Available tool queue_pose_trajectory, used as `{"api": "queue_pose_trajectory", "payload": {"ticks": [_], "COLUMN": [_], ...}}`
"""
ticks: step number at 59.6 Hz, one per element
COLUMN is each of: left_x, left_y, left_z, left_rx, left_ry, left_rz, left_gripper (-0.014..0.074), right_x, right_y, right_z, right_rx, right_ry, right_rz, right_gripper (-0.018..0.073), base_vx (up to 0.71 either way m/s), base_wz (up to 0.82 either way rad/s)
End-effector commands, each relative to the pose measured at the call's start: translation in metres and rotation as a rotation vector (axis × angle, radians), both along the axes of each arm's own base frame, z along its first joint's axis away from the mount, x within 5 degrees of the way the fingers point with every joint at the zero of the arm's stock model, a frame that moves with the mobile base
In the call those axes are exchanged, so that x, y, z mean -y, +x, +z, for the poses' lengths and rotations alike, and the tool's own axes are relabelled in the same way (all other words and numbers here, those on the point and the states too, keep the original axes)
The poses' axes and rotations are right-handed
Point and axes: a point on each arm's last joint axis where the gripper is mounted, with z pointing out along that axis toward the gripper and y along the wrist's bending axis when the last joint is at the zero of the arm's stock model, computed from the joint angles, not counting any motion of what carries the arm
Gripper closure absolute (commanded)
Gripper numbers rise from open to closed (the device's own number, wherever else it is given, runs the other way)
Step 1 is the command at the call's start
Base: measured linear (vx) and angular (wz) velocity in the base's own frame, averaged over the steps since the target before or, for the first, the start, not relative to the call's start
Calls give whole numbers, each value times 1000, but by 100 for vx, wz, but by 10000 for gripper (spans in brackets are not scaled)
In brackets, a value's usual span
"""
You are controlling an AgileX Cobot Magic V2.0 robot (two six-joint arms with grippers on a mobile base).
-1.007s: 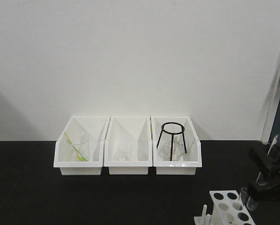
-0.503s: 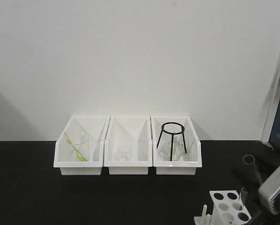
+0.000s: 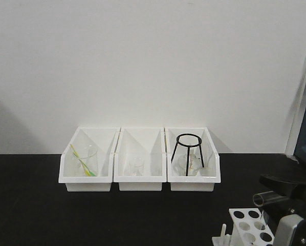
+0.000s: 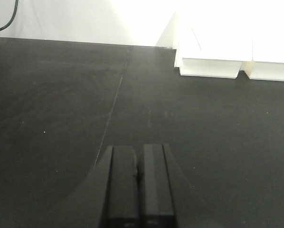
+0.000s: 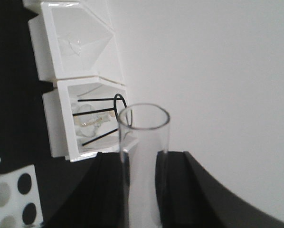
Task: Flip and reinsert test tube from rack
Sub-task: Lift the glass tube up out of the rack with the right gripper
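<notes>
The white rack (image 3: pixel 248 226) stands at the bottom right of the black table; its holes also show in the right wrist view (image 5: pixel 11 199). My right gripper (image 3: pixel 278 197) hovers just above and right of the rack, shut on a clear test tube (image 3: pixel 262 198) that lies roughly level with its open rim pointing left. In the right wrist view the tube (image 5: pixel 142 166) sits between the two black fingers (image 5: pixel 108 190), rim outward; its closed end is hidden. A second tube stands in the rack at its right edge. My left gripper (image 4: pixel 138 153) is shut and empty over bare black table.
Three white bins stand in a row at the wall: the left bin (image 3: pixel 86 164) with a beaker and yellow-green sticks, the middle bin (image 3: pixel 140 164) with a small beaker, the right bin (image 3: pixel 192 164) with a black tripod and a flask. Short white pegs (image 3: pixel 223 233) stand left of the rack.
My right gripper has turned with the tube in it: the tube stood near upright a second ago, then leaned, and now lies roughly level with its rim to the left. The left arm is still.
</notes>
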Motion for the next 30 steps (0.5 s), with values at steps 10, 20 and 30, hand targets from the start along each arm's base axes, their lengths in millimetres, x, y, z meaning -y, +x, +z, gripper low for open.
{"api": "queue_pose_trajectory", "payload": {"ticks": [10,20,30], "left_x": [1,1,1], "left_y": [1,1,1], "left_z": [8,8,8], "left_rx": [99,99,99], "left_ry": [4,4,4], "left_rz": [-11,-11,-11], "left_gripper": [603,603,603], "right_x": [-4,-4,-1], "right_y": [-1,-1,0], "right_z": [15,15,20], "right_rx": [137,138,98], "right_ry": [-197,-195,12], "right_rz": [82,84,18], "right_gripper": [440,440,440], "base_vx": [0,0,0], "base_wz": [0,0,0]}}
